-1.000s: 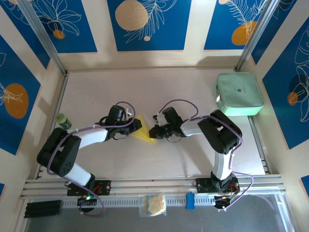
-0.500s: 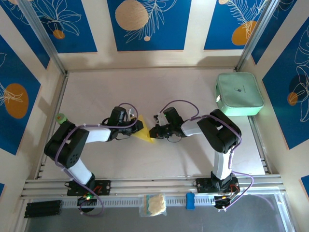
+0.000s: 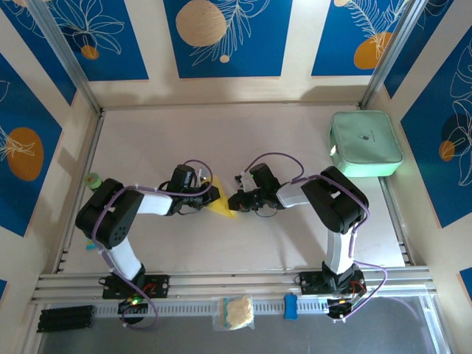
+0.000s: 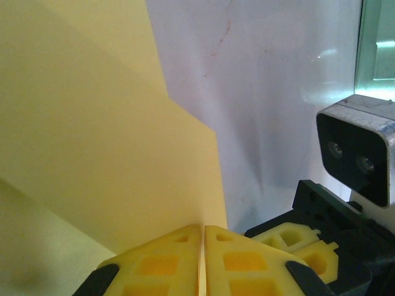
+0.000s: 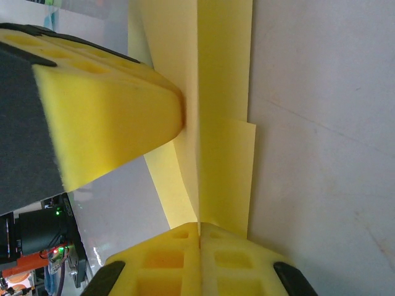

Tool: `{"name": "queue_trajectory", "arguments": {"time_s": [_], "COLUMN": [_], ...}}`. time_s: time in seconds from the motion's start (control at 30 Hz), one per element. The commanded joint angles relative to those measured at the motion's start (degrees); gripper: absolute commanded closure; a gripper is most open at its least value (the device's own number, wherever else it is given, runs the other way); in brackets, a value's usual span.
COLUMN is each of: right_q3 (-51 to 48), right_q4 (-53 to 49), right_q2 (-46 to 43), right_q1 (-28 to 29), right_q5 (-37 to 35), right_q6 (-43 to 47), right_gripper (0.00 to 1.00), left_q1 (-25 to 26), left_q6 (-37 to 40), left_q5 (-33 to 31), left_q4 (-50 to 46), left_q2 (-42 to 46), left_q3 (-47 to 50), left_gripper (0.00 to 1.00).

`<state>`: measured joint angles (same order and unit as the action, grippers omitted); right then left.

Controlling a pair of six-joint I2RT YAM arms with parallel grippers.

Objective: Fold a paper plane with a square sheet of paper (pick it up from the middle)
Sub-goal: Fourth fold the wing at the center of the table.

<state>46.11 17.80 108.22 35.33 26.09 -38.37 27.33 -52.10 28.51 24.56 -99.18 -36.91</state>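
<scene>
- Yellow and creased, the sheet of paper (image 3: 220,202) sits at the middle of the table (image 3: 295,243), caught between the two arms, which reach in from either side.
- From above it looks like a small triangle with one corner pointing toward the back wall.
- Left gripper (image 4: 202,246): its two foam pads are pressed together, and the paper's edge runs down behind the right-hand one. It is pressing against the sheet from the left.
- Right gripper (image 5: 199,246): its pads are likewise together, clamped on a raised fold of the sheet that runs straight up from them.
- In the right wrist view, one of the left arm's foam pads (image 5: 105,117) bears flat against the paper's side, just beyond the right gripper's own grip.
- The two claws are very near each other, with only the folded paper between them.
- The paper shows stepped, layered edges; I cannot tell whether any of it touches the tabletop.
- A mint-green case (image 3: 366,143) lies well apart, at the far right corner of the table.
- A cream wad in a clear bag (image 3: 234,311) rests on the rail at the near edge, between the two arm bases.
</scene>
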Motion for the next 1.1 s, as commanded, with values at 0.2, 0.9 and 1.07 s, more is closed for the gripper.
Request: {"name": "queue_trajectory", "arguments": {"time_s": [0.2, 0.9, 1.07], "right_q3": [-0.34, -0.75, -1.27], "right_q4": [-4.17, -5.54, -5.17], "right_q2": [1.11, 1.78, 1.72], "right_q1": [0.25, 0.34, 0.18], "right_q5": [-1.70, -3.39, -3.93], "right_q6": [0.57, 0.80, 0.27], "right_gripper": [0.88, 0.99, 1.00], "left_q1": [-0.37, -0.60, -1.23], "left_q6": [-0.53, 0.06, 0.53], "left_q5": [0.74, 1.38, -0.21], "left_q4": [0.91, 1.29, 0.67], "left_q2": [-1.63, -0.32, 2.95], "left_q3": [-0.89, -1.20, 0.71], "left_gripper": [0.88, 0.84, 0.84]}}
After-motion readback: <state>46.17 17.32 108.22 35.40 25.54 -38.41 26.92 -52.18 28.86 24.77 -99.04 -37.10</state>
